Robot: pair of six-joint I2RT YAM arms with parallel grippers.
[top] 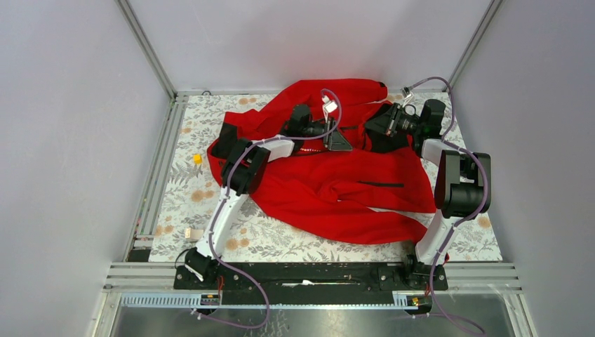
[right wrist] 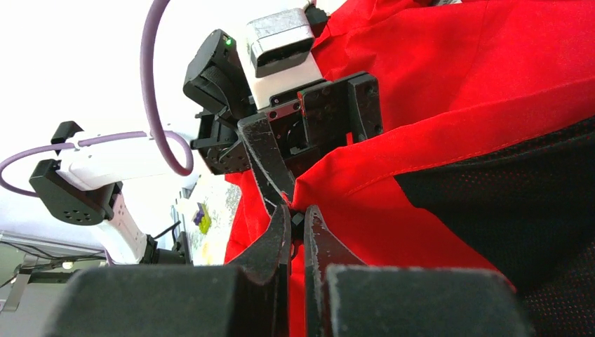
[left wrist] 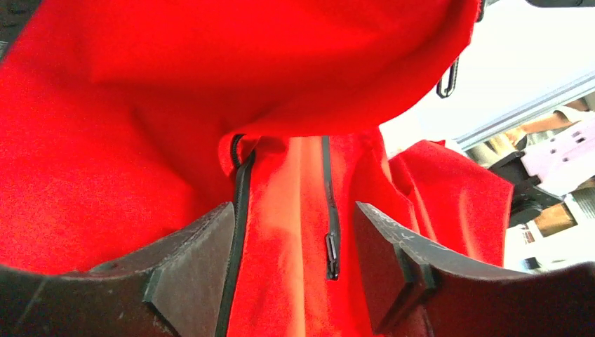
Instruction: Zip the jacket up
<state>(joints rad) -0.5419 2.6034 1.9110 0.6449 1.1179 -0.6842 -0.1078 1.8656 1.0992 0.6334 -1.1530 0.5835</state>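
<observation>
The red jacket (top: 337, 186) lies spread and rumpled on the floral tabletop, its black lining (right wrist: 505, 203) showing beside my right gripper. My left gripper (top: 338, 139) sits over the jacket's upper middle. In the left wrist view it (left wrist: 293, 210) is open, with red cloth between the jaws. A dark zipper track ending in a pull tab lies in the gap, touching neither finger, and a second track (left wrist: 238, 210) runs by the left finger. My right gripper (top: 379, 126) is just to its right. In the right wrist view it (right wrist: 297, 216) is shut on a small dark zipper part at the jacket's edge.
A small yellow block (top: 197, 159) and a pale small piece (top: 189, 233) lie on the tabletop left of the jacket. Metal rails (top: 158, 175) and grey walls enclose the table. The left gripper's body (right wrist: 295, 126) hangs close in front of my right fingers.
</observation>
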